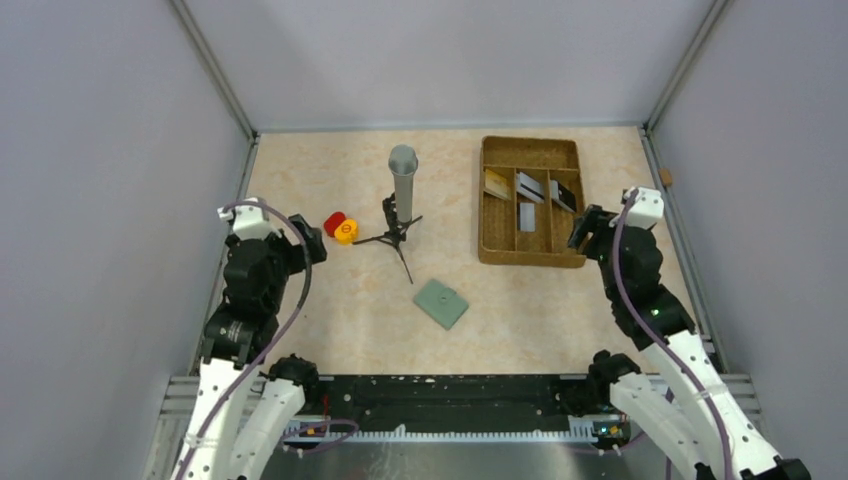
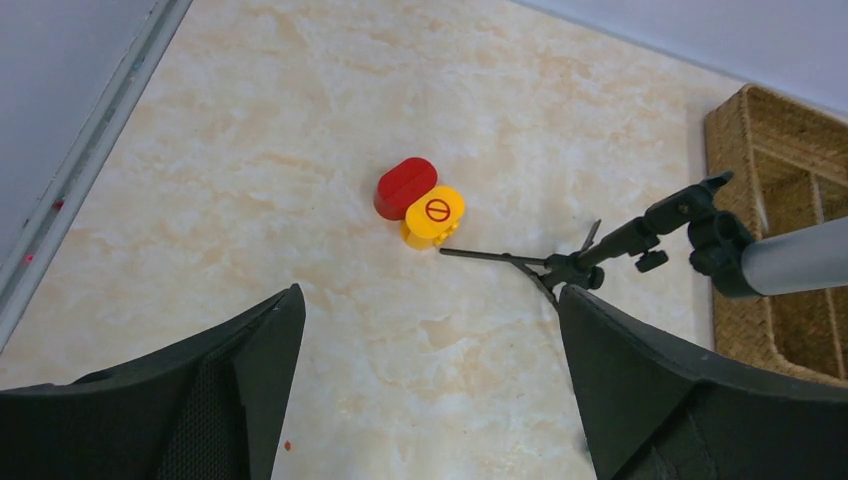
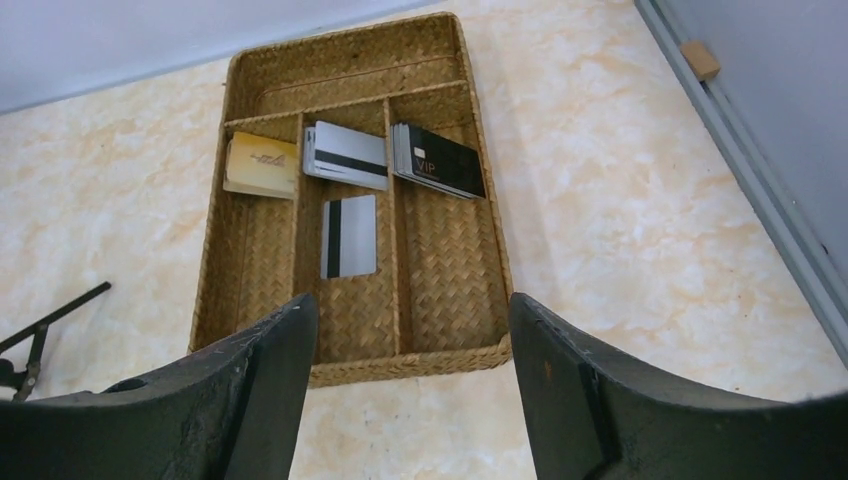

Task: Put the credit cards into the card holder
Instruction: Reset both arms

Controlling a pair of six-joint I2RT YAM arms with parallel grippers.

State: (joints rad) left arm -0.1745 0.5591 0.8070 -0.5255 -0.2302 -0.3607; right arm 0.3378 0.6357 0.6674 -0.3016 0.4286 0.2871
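The card holder is a grey-green wallet lying shut and flat on the table, near the middle. The credit cards lie in a brown woven tray: a tan-gold one, a silvery stack, a black stack and a single silvery card with a black stripe. My right gripper hovers open just in front of the tray's near rim, with nothing between its fingers. At the left, my left gripper stands wide open and empty over bare table. The wallet is mostly hidden behind a finger in the left wrist view and outside the right one.
A grey cylinder on a small black tripod stands between the arms, left of the tray. A red block and a yellow block sit side by side near my left gripper. Grey walls close in the table on three sides.
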